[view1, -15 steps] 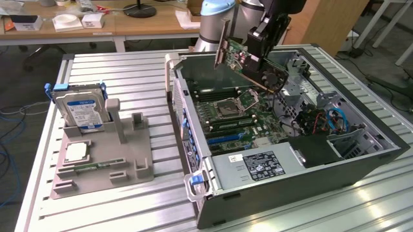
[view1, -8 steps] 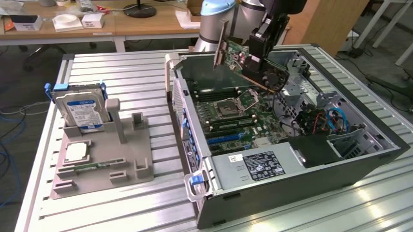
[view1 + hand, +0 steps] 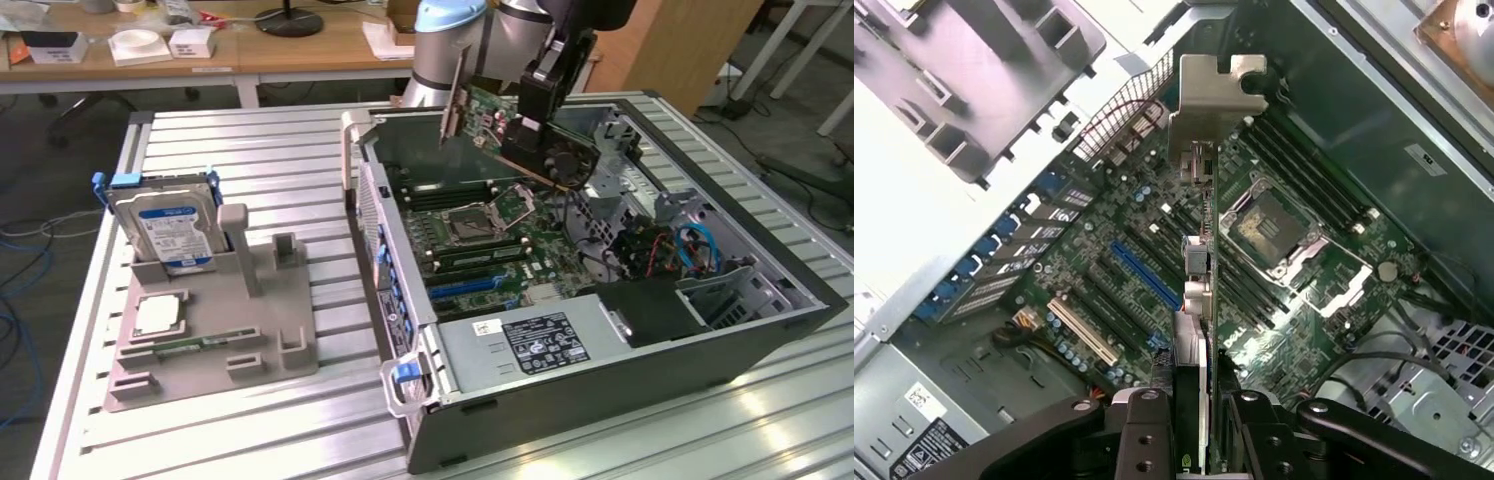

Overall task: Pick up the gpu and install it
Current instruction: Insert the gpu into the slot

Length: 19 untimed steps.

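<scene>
Exterior view, gpu: gpu (image 3: 489, 112) is off the tray and in the air, tilted, over the far end of the open computer case (image 3: 601, 400); its silvery bracket (image 3: 454, 95) hangs down on the exterior view's left.
Wrist view, gpu: seen edge-on, bracket end pointing away from the camera, over the motherboard (image 3: 1104, 240). It is clear of the board and touches no slot.
Gripper: gripper (image 3: 1199, 440) is clamped on the gpu's near end, one finger on each face. The fingers (image 3: 1144, 435) are narrow and hold the card between them.
Done: pick-up looks complete, and the card has been carried over the case.
Left: the install. The card is not seated and looks well above the blue slot (image 3: 1144, 275) and the other expansion slots. I judge it to be past the halfway point, with the fiddly part not done.
Arm pose: arm (image 3: 454, 30) reaches in from the far side of the table (image 3: 240, 140), wrist angled down into the case, tool close to vertical.
Board: CPU socket (image 3: 481, 213) is bare, beside the memory slots, roughly below the card.
Tray: grey parts tray (image 3: 227, 340) is beside the case on the exterior view's left, with its upright holders empty beside the hard drive (image 3: 167, 225), which stands upright in its holder.
</scene>
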### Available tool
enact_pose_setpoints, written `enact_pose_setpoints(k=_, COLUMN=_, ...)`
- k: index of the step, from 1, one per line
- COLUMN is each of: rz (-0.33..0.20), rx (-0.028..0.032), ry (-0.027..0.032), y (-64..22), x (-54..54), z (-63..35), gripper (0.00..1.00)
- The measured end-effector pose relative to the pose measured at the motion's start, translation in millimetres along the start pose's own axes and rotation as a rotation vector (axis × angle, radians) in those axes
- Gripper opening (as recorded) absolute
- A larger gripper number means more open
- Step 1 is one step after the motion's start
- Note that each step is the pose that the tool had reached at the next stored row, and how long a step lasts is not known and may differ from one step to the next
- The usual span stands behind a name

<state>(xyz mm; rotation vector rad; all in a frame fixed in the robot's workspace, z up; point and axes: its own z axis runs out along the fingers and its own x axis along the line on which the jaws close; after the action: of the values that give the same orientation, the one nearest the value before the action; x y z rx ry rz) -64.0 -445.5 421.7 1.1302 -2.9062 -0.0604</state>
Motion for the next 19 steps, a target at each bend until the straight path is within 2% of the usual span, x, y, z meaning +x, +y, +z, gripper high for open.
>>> enact_pose_setpoints(k=19, rz=-0.14, rx=0.001, ry=0.0063, y=-3.0, x=2.8, z=-0.2, gripper=0.27)
